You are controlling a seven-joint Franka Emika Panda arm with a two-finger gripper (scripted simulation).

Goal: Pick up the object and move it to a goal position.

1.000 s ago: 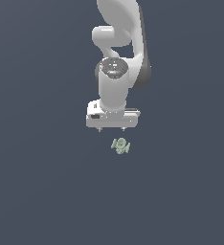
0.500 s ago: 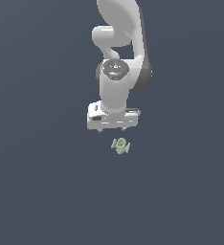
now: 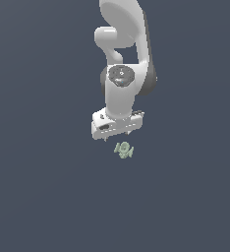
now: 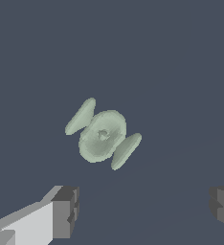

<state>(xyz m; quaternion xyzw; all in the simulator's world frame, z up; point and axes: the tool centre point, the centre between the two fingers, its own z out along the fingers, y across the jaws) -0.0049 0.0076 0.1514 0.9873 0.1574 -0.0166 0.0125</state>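
wrist view, object: the object (image 4: 103, 134) is a small pale sage-green lump, a rounded middle with a flat lobe on each of two opposite sides and a tiny knob at the centre.
place: it lies on the dark grey worktop (image 3: 43, 187), alone, with nothing else near it; in the exterior view it sits just below and a little to the exterior view's right of the gripper (image 3: 118, 137).
handling, judged: it looks very light and stiff, a hard smooth shell by its sheen, so it may skate or twist if pinched off-centre. nothing suggests it is fragile.
where to take hold, judged: across the round middle, between the two lobes, where the sides look most even; pinching on the lobe tips would likely make it pivot.
jaws: wide open and holding nothing; the wrist view shows one dark fingertip pad (image 4: 66, 210) and the other (image 4: 223, 205) well apart, with bare worktop between them.
offset: the object is not between the pads; it lies beyond the line that joins them and closer to one pad than the other, so a sideways shift looks needed before closing.
arm pose: the white arm (image 3: 124, 44) hangs from above with the wrist pointing straight down at the worktop, its fingertips above the worktop and clear of the object.
task stage, judged: approach, not yet a grasp.
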